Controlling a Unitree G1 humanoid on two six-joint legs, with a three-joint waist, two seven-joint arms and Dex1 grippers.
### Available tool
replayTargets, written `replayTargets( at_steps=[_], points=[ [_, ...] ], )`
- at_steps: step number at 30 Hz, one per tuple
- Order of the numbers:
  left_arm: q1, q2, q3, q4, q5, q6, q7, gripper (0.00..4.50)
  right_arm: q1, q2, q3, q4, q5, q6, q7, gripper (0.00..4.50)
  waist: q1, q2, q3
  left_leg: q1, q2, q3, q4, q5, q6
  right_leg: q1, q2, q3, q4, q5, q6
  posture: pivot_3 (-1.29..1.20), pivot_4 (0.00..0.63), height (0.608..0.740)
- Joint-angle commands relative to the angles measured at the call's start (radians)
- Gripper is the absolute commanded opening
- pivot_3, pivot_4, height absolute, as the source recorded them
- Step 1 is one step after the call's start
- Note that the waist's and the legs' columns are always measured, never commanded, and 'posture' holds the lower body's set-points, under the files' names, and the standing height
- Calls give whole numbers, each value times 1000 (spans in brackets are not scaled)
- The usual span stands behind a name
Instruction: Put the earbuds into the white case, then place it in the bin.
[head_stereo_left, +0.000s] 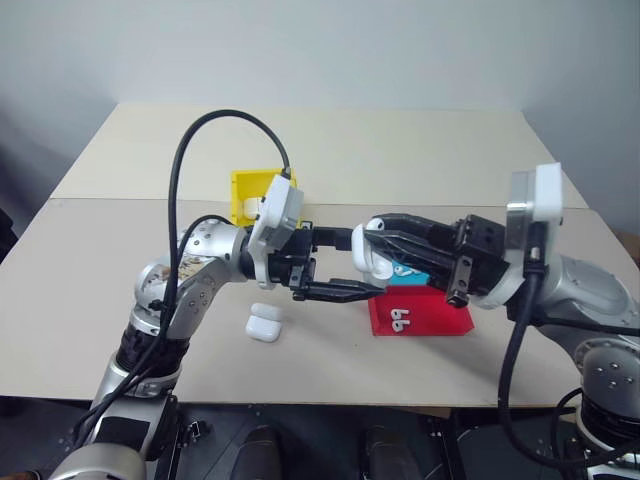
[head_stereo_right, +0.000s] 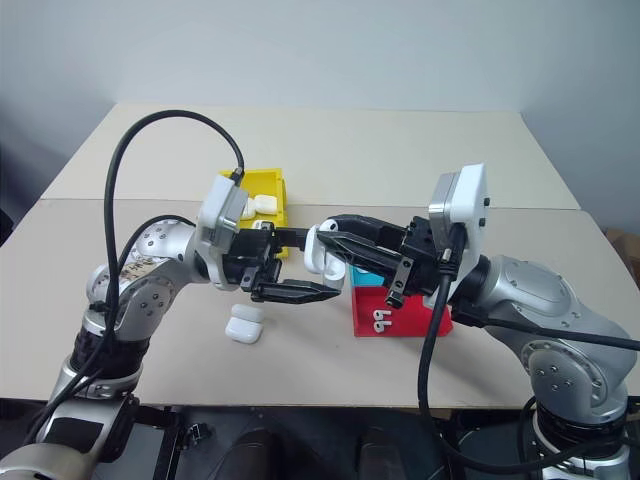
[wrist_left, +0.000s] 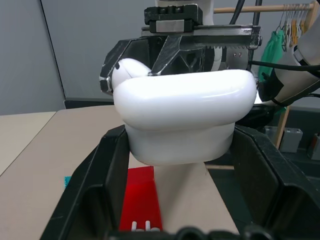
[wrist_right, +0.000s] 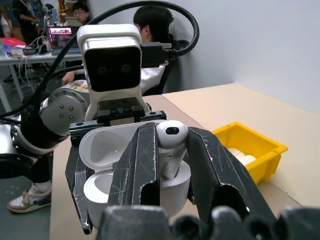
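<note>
My left gripper (head_stereo_left: 358, 266) is shut on the white case (wrist_left: 180, 115) and holds it in the air above the table, lid open (wrist_right: 105, 145). My right gripper (wrist_right: 169, 150) meets it from the other side, shut on one of the earbuds (wrist_right: 172, 134). The earbud's stem points down into the open case body (wrist_right: 100, 192). Two more earbuds (head_stereo_left: 400, 321) lie on the red tray (head_stereo_left: 430, 318) below the grippers. The yellow bin (head_stereo_left: 245, 190) stands behind my left wrist, with white cases (head_stereo_right: 262, 205) inside it.
Another white case (head_stereo_left: 264, 324) lies open on the table, below my left forearm. The tray has a teal part (head_stereo_left: 410, 272) under my right gripper. A seam crosses the table just behind the bin. People sit at desks (wrist_right: 150, 30) beyond the table.
</note>
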Motion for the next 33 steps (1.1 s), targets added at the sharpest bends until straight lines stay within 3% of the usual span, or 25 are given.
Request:
replayTargets(
  at_steps=[1,5,14,17,27,30,33],
  points=[
    [-31,-13,32,-20,-15,-41,-7,2767,23,-27,13,-10,-19,-24,33,640,0,0,0,0,0,0,0,0,0,0,0,0,0,0,0,0,150,740],
    [-35,-16,38,-9,-10,-41,-7,2767,45,-52,9,-9,-10,-42,81,640,0,0,0,0,0,0,0,0,0,0,0,0,0,0,0,0,150,740],
    [-26,-29,37,-14,5,-45,7,2767,56,-113,1,-6,22,-57,127,3705,0,0,0,0,0,0,0,0,0,0,0,0,0,0,0,0,150,740],
    [-26,-30,37,-9,7,-48,5,2767,44,-118,-4,7,28,-55,116,4464,0,0,0,0,0,0,0,0,0,0,0,0,0,0,0,0,150,740],
    [-25,-8,45,17,16,-68,-29,2767,-33,-236,-124,200,97,-31,205,4464,0,0,0,0,0,0,0,0,0,0,0,0,0,0,0,0,150,740],
    [-19,6,45,17,19,-75,-43,2767,-71,-315,-108,304,33,-44,314,4464,0,0,0,0,0,0,0,0,0,0,0,0,-1,0,0,0,150,740],
    [-12,21,50,12,11,-75,-59,2767,-133,-430,33,460,-182,-145,502,4464,-1,0,0,0,0,0,0,0,0,0,0,0,-2,0,0,0,150,740]
  ],
)
